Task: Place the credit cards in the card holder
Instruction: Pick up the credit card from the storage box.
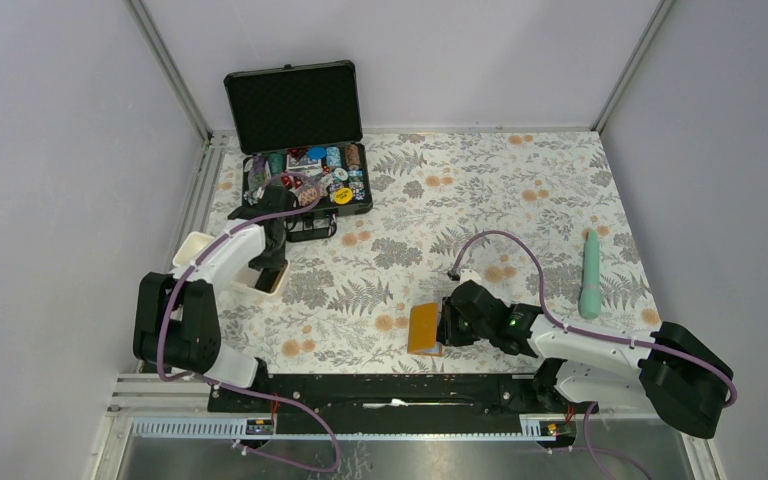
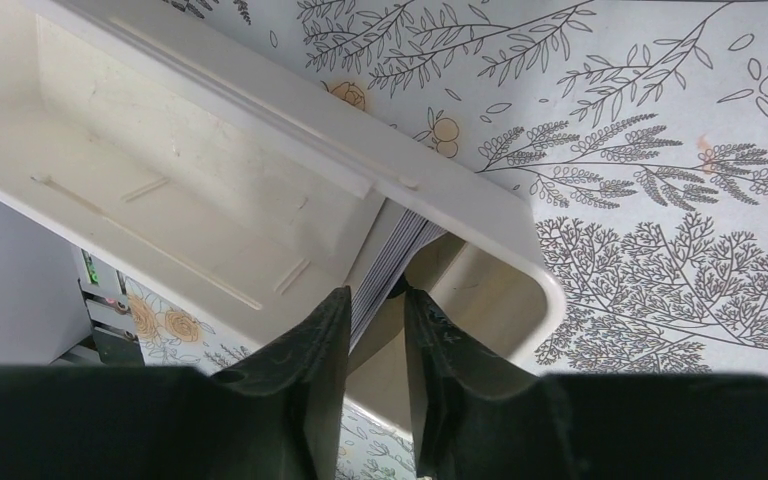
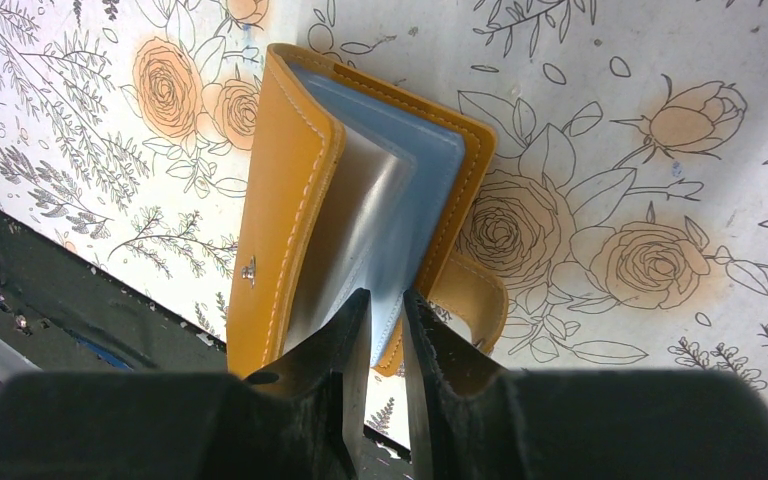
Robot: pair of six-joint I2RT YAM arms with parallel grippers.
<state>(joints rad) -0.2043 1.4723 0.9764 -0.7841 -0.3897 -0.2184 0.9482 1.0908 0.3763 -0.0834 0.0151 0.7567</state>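
Observation:
The credit cards (image 2: 392, 262) stand on edge as a thin stack, leaning against the inner wall of a white tray (image 2: 480, 210). My left gripper (image 2: 375, 292) reaches down into that tray (image 1: 195, 245), its two fingertips closed in on either side of the stack. From above, the left gripper (image 1: 270, 268) hides the cards. The card holder (image 3: 300, 190) is an orange wallet, held open on its edge, with pale blue-clear sleeves showing. My right gripper (image 3: 387, 295) is still slightly open around its sleeve and back cover. In the top view the card holder (image 1: 424, 328) stands near the front edge, left of the right gripper (image 1: 450, 325).
An open black hard case (image 1: 295, 105) with poker chips and small items (image 1: 310, 180) stands at the back left, just behind the tray. A pale green stick-shaped object (image 1: 591, 275) lies at the right. The black rail (image 1: 390, 390) runs along the near edge.

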